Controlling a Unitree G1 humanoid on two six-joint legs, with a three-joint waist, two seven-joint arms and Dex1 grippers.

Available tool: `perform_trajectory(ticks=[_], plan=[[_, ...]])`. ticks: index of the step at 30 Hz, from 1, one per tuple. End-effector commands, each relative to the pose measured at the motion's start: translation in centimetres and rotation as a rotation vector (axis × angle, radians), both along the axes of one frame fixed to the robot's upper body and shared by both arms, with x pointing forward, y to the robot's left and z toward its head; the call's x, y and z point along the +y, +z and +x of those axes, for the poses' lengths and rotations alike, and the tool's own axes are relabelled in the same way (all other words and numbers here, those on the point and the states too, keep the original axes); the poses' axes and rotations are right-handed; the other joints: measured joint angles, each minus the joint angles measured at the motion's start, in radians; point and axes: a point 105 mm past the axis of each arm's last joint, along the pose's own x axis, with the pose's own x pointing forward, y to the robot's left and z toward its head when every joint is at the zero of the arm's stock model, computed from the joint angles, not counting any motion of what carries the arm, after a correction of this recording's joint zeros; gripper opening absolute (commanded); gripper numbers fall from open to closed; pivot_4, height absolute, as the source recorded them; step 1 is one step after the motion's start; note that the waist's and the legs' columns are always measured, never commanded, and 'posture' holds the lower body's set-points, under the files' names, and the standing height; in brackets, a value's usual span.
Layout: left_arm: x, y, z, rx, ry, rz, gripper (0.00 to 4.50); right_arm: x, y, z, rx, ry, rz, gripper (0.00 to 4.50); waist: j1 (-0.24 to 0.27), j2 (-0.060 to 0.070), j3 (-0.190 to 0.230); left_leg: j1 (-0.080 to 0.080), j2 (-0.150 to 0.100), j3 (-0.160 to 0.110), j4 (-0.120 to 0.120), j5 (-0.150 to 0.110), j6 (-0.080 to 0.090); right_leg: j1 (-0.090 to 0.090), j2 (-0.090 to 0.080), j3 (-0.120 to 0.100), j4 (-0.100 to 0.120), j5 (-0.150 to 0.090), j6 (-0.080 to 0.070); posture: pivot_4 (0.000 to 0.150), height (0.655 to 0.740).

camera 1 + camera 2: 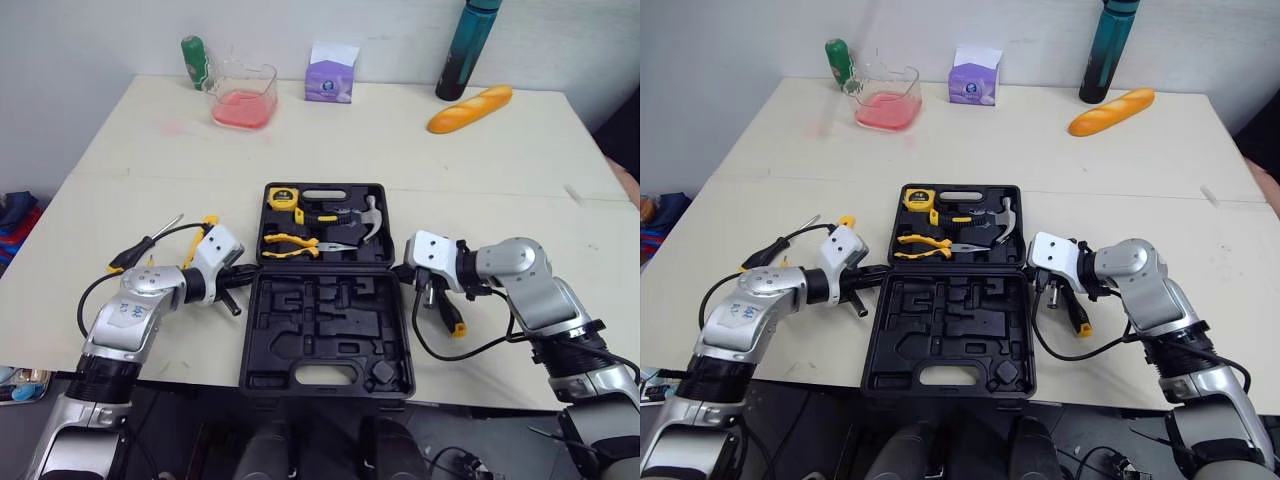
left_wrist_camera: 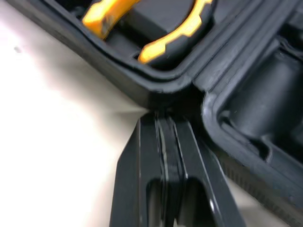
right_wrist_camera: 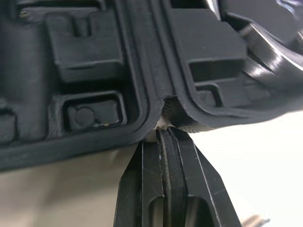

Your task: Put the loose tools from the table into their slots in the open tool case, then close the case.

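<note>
Left eye view: the tool case [image 1: 247,345] lies open flat at the near middle of the table [image 1: 400,140], with its 2 halves joined at a hinge line that runs across.

- The far half holds a yellow tape measure [image 1: 283,197], yellow-handled pliers [image 1: 290,243] and a hammer [image 1: 370,218].
- The near half shows bare moulded slots, with the carry handle at the near edge.

Left gripper [image 1: 248,273] sits at the case's left side, level with the hinge. In the left wrist view its 2 fingers [image 2: 142,156] are pressed together, and the tips touch the case wall where the halves meet.

Right gripper [image 1: 406,270] mirrors it at the right end of the hinge. Its fingers [image 3: 147,175] are together, tips against the case rim.

Loose tools on the table:
- A screwdriver [image 1: 145,243] with a black and yellow handle lies to the left of the case, beside the left arm.
- A black tool with a yellow end [image 1: 455,318] lies right of the case, just below the right wrist; I cannot tell its type.

Along the far edge, well apart from the case:
- a green bottle [image 1: 193,60]
- a clear container [image 1: 245,95] with pink contents
- a purple box [image 1: 330,75]
- a teal bottle [image 1: 468,48]
- a bread loaf [image 1: 470,108]
</note>
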Motion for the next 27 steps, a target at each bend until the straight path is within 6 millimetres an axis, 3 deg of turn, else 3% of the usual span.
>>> perform_trajectory(ticks=[1,7,16,27], plan=[[-1.4,1.4,0.8,-0.059,-0.053,-0.003,0.03,1.0,1.8,-0.5,-0.056,0.057,0.038,0.0,0.003,0.0,0.0,0.0,0.0,0.0,0.0,0.0,0.0,0.0,0.0,0.0,0.0,0.0,0.0,0.15,0.74],[-1.4,1.2,1.3,-0.062,-0.057,0.011,0.03,0.7,2.0,-0.5,-0.063,0.044,0.036,0.0,0.005,0.0,0.0,0.0,0.0,0.0,0.0,0.0,0.0,0.0,0.0,-0.001,0.0,0.0,0.0,0.15,0.74],[-1.6,0.6,-0.1,-0.038,-0.082,0.008,0.03,0.5,2.2,-0.6,-0.06,0.039,0.037,0.0,0.003,0.0,0.0,0.0,0.0,0.0,0.0,0.0,0.0,0.0,0.0,0.0,-0.001,0.0,0.0,0.15,0.74],[0.5,0.8,0.1,-0.07,0.006,0.042,0.03,0.3,1.8,-1.0,-0.047,0.041,0.042,0.0,0.0,0.0,0.0,0.0,0.0,0.0,0.0,0.0,0.0,0.0,0.0,0.0,0.0,0.0,0.0,0.15,0.74]])
